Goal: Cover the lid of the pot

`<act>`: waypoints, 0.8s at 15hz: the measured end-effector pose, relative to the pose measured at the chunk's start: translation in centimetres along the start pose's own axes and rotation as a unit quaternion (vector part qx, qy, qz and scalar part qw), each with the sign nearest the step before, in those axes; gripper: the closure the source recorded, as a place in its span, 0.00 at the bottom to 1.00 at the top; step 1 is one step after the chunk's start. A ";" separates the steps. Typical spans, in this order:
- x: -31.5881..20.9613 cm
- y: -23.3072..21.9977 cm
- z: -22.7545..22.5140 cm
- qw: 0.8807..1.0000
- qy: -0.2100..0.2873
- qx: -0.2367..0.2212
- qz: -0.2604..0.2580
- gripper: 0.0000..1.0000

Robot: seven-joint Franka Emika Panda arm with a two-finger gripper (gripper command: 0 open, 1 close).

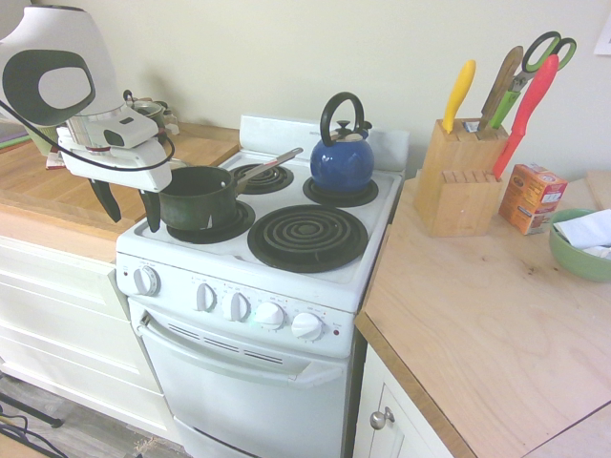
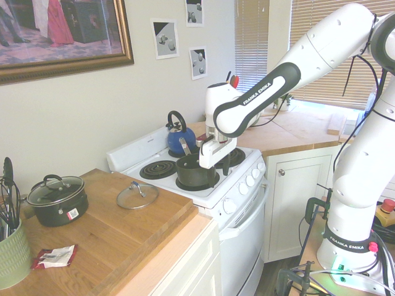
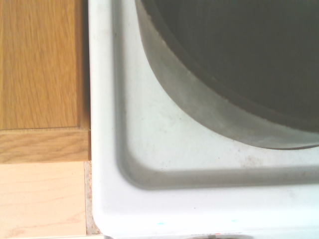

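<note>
Two dark fingers hang spread and empty in the first exterior view, my gripper [image 1: 129, 202] hovering at the stove's front corner just beside the dark green saucepan with the long silvery handle [image 1: 198, 197], which sits uncovered on a coil burner. From the second exterior view, the round clear glass lid with a small dark knob [image 2: 137, 195] lies flat on the wooden counter [image 2: 111, 234], well apart, so I judge I should travel there and pinch the knob squarely. Wrist view shows only saucepan, white stove edge [image 3: 149, 199] and wooden counter.

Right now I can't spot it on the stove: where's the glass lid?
In the second exterior view the glass lid lies flat on the wooden counter, between the stove and the small black lidded pot.
</note>
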State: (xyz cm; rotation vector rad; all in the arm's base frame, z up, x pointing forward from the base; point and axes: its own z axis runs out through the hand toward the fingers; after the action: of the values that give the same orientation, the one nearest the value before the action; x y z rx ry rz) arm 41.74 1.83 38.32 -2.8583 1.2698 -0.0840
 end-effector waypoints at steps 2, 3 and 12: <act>0.0 -0.1 0.4 1.000 -0.003 -0.003 0.000 0.00; 0.0 -0.4 0.3 1.000 -0.002 -0.003 -0.003 0.00; -4.3 -13.5 -5.5 0.997 0.053 0.047 0.011 0.00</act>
State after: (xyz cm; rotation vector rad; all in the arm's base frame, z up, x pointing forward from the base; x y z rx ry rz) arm 48.56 14.14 44.04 -2.7934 1.2768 -0.2896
